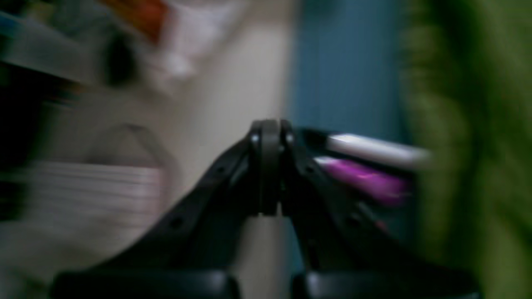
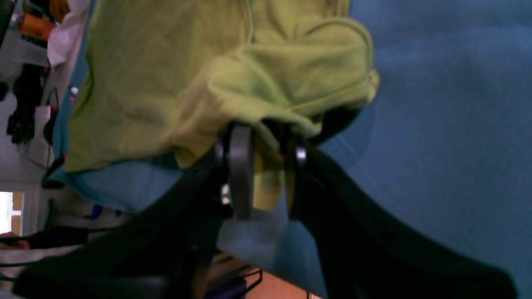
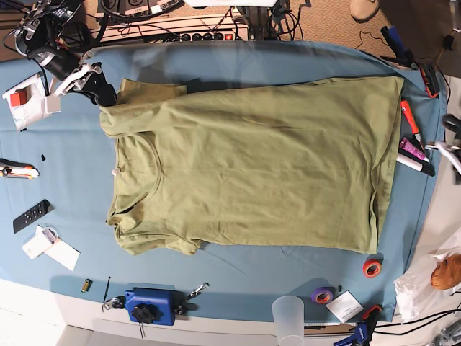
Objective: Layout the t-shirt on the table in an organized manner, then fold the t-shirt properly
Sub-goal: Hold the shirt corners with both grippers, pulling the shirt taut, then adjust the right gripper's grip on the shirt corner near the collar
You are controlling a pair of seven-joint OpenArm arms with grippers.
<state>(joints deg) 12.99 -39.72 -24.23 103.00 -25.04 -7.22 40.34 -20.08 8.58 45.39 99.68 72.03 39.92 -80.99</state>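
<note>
Olive t-shirt (image 3: 252, 166) spread flat, right pincer (image 2: 266, 166) gripping sleeve, left pincer (image 1: 269, 166) closed.

Loose items noted along the margins. Near edge: a blue boxed tool with a black knob (image 3: 150, 305), a translucent plastic cup (image 3: 288, 316), a purple tape roll (image 3: 322, 295), a red tape roll (image 3: 372, 268) and a white card (image 3: 343, 305). One short side: a black remote (image 3: 31, 215), white paper slips (image 3: 50, 248), a small brass-coloured cylinder (image 3: 86, 285), and a white box with a red patch (image 3: 26, 100). Opposite short side: a red marker (image 3: 409, 119), a magenta marker (image 1: 365, 178) lying just beside a white marker (image 1: 376, 151), close past the blurred fingertips in the left wrist view. A power strip (image 3: 205, 35) lies beyond the far edge.
</note>
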